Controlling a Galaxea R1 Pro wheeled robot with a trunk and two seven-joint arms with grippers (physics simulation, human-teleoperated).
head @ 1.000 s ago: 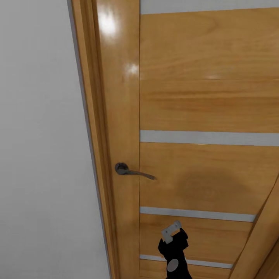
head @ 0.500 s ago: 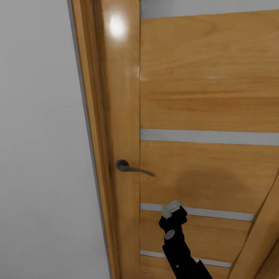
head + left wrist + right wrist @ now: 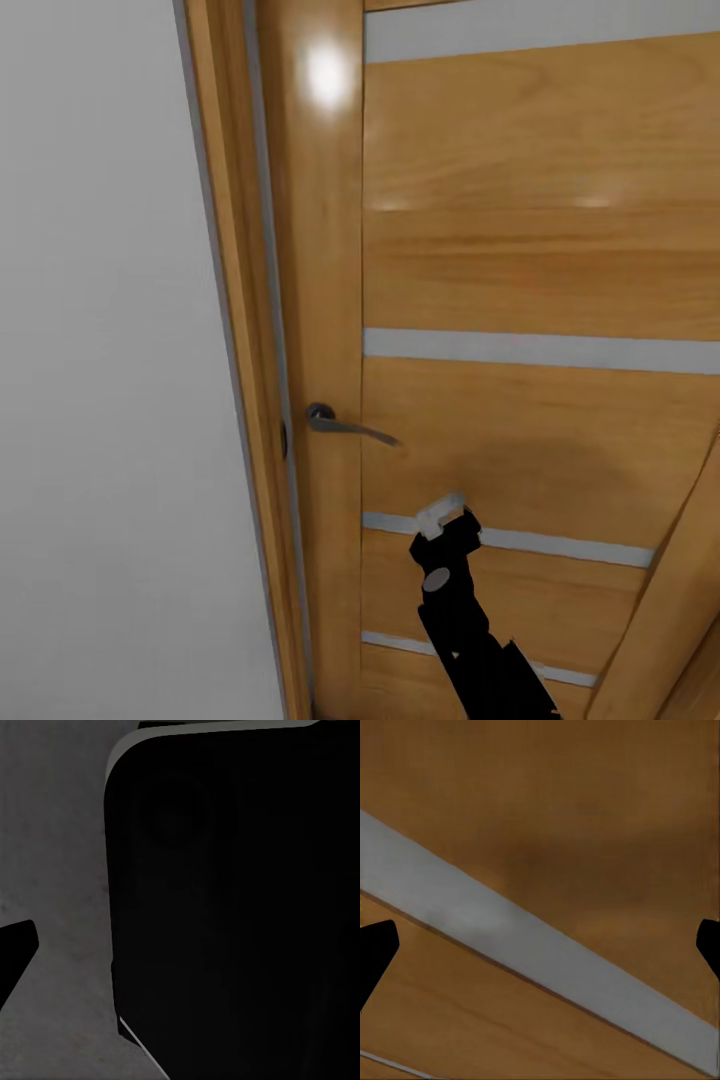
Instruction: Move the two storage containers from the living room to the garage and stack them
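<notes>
Reaching our right gripper (image 3: 442,516) up against a wooden door (image 3: 540,260), fingertips spread wide and holding nothing, a grey strip (image 3: 532,949) running between them, door handle (image 3: 345,425) up-left, white wall (image 3: 100,400) beyond, left gripper's state unclear, containers unseen.

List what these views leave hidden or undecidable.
- Right end effector, head view: its own wrist hides any contact with the door.
- Door handle, head view: too small to tell if pressed.
- Left wrist view: a dark body blocks everything behind it.
</notes>
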